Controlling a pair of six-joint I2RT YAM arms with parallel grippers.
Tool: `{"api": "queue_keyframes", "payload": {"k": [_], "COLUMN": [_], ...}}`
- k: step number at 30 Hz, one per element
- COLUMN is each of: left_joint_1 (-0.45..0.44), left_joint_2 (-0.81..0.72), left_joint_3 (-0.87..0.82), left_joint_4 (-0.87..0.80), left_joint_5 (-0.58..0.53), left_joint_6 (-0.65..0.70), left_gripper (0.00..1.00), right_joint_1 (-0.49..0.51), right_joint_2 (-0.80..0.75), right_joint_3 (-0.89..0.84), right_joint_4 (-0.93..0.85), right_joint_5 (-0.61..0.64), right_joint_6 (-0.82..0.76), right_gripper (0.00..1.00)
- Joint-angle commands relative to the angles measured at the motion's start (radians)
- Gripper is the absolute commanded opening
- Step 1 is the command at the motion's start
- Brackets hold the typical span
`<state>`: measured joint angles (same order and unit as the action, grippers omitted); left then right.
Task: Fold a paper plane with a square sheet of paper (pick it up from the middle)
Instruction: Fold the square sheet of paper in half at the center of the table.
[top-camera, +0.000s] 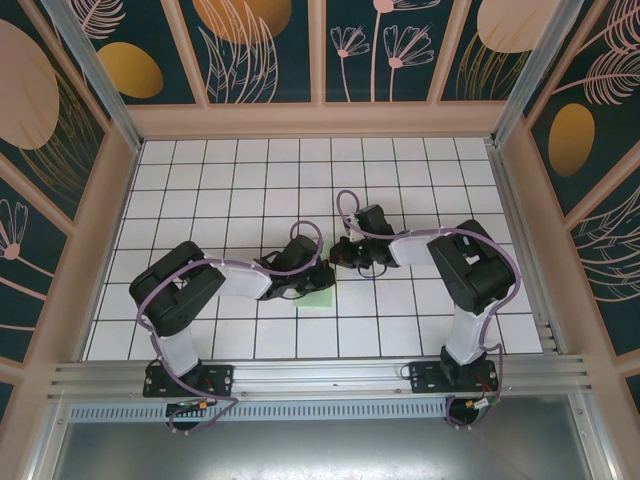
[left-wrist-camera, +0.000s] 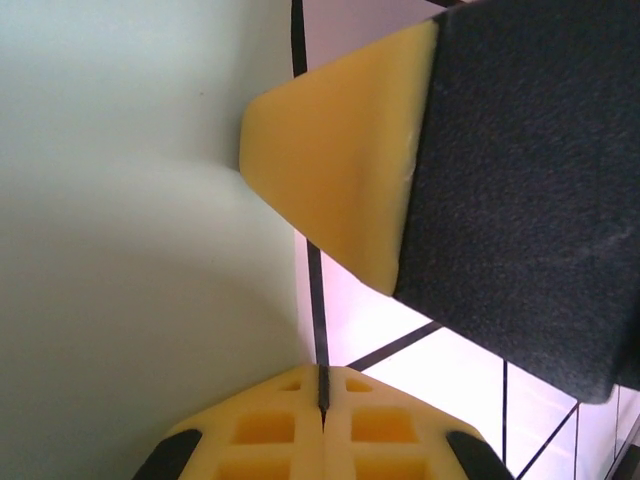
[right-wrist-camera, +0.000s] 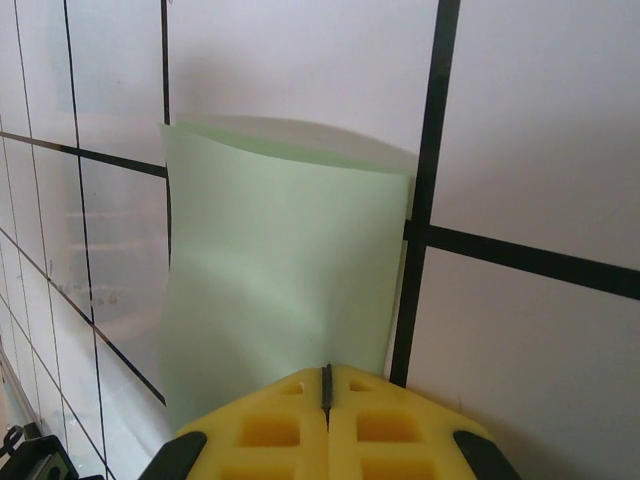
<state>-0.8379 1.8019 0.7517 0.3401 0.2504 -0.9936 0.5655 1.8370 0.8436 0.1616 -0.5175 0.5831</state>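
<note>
Seemingly an early fold mid-tabletop: left gripper (left-wrist-camera: 322, 388) and right gripper (right-wrist-camera: 326, 378), both with fingers together, meet the square sheet of paper (right-wrist-camera: 280, 270), which likely needs creasing flat next.

Top view: we see mainly the lower strip of the square sheet of paper (top-camera: 318, 299); the left gripper (top-camera: 324, 276) hides the rest. Left wrist view: the sheet is blurred and cut by the picture's left edge. Right wrist view: the right gripper (right-wrist-camera: 326, 375) covers its near edge; we cannot tell whether it is pinched.

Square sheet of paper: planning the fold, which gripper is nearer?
Left. Left gripper overlaps the square sheet of paper; right gripper sits at its right edge.
</note>
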Motion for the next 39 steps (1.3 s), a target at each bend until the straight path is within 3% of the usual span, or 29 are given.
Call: {"api": "queue_keyframes", "payload": {"k": [1,16,35,39], "left_joint_1": [-0.016,-0.144,-0.199,-0.194], "left_joint_2": [0.010,-0.018,-0.144,-0.241], "left_joint_3": [-0.027,-0.093,-0.182,-0.139], "left_joint_4": [-0.022,-0.042,0.036,-0.074], "left_joint_5": [0.028,-0.014,0.013,-0.086], "left_joint_6": [-0.027,-0.112,-0.154,-0.097], "left_gripper": [0.00,0.00,0.00,0.00], "right_joint_1": [0.015,0.000,-0.012,0.004], "right_joint_2": [0.029,0.058,0.046,0.017], "right_joint_3": [-0.005,0.000,-0.042,-0.073], "right_joint_4": [-0.069,-0.086,-0.068,-0.059], "right_joint_5": [0.024,0.051,0.058,0.041], "right_joint_6": [0.007,0.021,0.045,0.061], "right_gripper": [0.00,0.00,0.00,0.00]}}
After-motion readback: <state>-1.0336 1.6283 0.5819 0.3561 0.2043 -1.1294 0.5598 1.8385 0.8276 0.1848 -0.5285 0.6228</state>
